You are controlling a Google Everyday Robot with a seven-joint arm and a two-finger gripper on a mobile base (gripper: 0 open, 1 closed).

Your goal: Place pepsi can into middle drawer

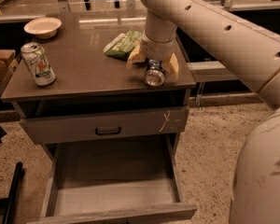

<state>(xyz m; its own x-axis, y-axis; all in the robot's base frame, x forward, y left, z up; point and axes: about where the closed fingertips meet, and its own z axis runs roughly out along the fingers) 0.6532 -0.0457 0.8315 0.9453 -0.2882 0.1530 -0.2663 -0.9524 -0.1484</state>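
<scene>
The small blue pepsi can (154,74) with its shiny silver top lies on its side near the front right edge of the smooth brown tabletop (84,73). The pale two-finger claw (154,65) straddles it, spread open, with a crinkled green bag (122,44) just behind. Below, the wide, deep grey middle drawer (116,213) stands pulled out.
</scene>
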